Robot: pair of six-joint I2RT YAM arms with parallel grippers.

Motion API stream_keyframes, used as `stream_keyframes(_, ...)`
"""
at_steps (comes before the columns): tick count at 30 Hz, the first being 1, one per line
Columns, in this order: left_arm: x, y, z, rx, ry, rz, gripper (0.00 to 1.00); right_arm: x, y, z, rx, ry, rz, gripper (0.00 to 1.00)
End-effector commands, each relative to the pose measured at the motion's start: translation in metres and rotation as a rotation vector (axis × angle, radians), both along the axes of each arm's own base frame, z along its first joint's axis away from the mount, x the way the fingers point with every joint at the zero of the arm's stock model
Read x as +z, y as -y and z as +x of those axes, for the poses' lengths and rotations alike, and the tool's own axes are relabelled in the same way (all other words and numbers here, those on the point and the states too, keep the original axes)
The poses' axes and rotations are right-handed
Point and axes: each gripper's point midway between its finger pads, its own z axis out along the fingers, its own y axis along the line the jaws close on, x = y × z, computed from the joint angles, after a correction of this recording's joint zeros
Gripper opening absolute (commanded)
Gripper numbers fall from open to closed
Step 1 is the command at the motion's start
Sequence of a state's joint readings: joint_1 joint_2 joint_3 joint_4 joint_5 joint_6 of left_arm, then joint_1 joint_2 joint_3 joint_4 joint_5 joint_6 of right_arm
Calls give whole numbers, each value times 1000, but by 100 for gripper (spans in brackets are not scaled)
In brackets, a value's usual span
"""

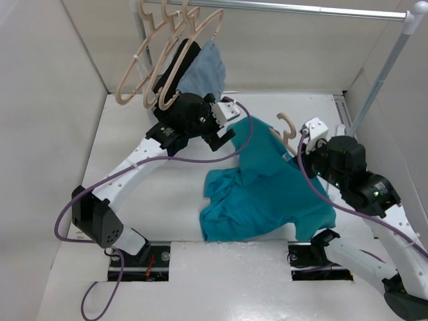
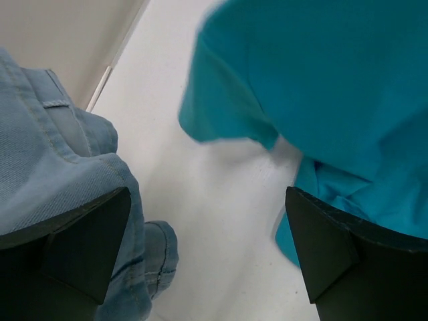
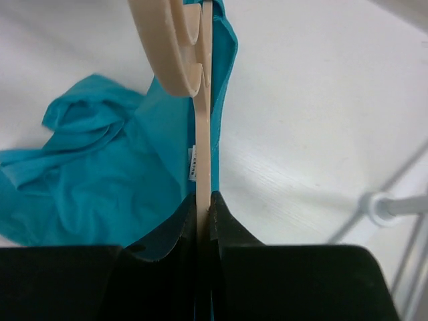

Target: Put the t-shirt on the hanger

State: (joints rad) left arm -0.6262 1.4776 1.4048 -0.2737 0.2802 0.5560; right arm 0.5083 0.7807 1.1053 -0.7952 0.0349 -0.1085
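One teal t-shirt (image 1: 267,194) lies crumpled on the white surface (image 1: 154,207), right of centre in the top view. Its lower edge spreads toward the bottom of the frame and its upper part rises toward the right arm. A beige hanger (image 1: 286,128) sticks out of the shirt's upper end, hook uppermost, just right of centre.

In the right wrist view the hanger runs edge-on up the middle of the frame. Teal cloth is draped along its left side and a small white label (image 3: 192,164) shows beside it. The right jaws are clamped together on the hanger's thin lower edge; I cannot tell whether cloth is pinched in with it.

The left jaws stand wide apart and hold nothing, a little above centre in the top view, just beside the shirt's upper left edge. In the left wrist view the shirt fills the upper right, a blue denim garment (image 1: 204,67) fills the left, and bare surface shows between the two.

At the upper left of the top view several spare hangers (image 1: 144,63) hang from a metal rail (image 1: 301,8), with the denim garment and a black garment (image 1: 175,67) among them. A purple cable (image 1: 167,159) loops along the left arm and over the shirt's upper edge.
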Motion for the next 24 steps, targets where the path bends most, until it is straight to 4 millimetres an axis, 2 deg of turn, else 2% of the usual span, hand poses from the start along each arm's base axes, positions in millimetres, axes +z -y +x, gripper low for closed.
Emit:
stream_keyframes(1,44,0,-18,-8,3,-111,100,58,36,9,-191,99,-11,0)
stream_keyframes(2,41,1,-22,-25,-13,-110,100,70,51,13,-259,116,-38,0)
stream_keyframes(3,39,2,-25,-28,-34,-114,100,104,59,12,-295,174,-11,0)
stream_keyframes(4,43,4,-29,-37,-26,-120,100,111,63,20,-316,174,-48,0)
stream_keyframes(5,37,4,-32,-47,-46,-113,100,121,71,22,-351,183,-72,0)
stream_keyframes(6,33,2,-35,-47,-51,-109,100,152,78,22,-378,249,-49,0)
stream_keyframes(7,29,1,-36,-46,-58,-104,100,157,76,35,-383,248,-88,0)
stream_keyframes(9,32,-2,-40,-47,-52,-108,100,173,81,44,-413,271,-120,0)
stream_keyframes(10,27,-2,-40,-46,-61,-102,100,195,82,45,-423,318,-105,0)
stream_keyframes(11,32,-3,-42,-47,-51,-109,100,195,80,61,-424,307,-141,0)
stream_keyframes(12,32,-5,-45,-47,-48,-111,100,202,78,66,-422,319,-144,0)
stream_keyframes(13,27,-6,-46,-46,-58,-104,100,221,84,67,-446,357,-118,0)
stream_keyframes(14,33,-8,-48,-47,-46,-113,100,222,84,79,-450,351,-140,0)
stream_keyframes(16,31,-11,-53,-47,-46,-113,100,231,89,85,-468,367,-142,0)
stream_keyframes(17,27,-14,-54,-37,-49,-105,100,242,91,86,-471,394,-133,0)
stream_keyframes(19,30,-17,-57,-42,-29,-110,100,243,89,99,-460,388,-129,0)
stream_keyframes(20,30,-18,-56,-38,-18,-101,100,249,98,101,-480,401,-134,0)
stream_keyframes(21,25,-20,-58,-38,-22,-98,100,246,99,110,-481,390,-138,0)
stream_keyframes(22,29,-21,-60,-39,-12,-105,100,246,102,115,-485,389,-138,0)
stream_keyframes(24,22,-23,-61,-38,-18,-101,100,253,101,120,-467,403,-122,0)
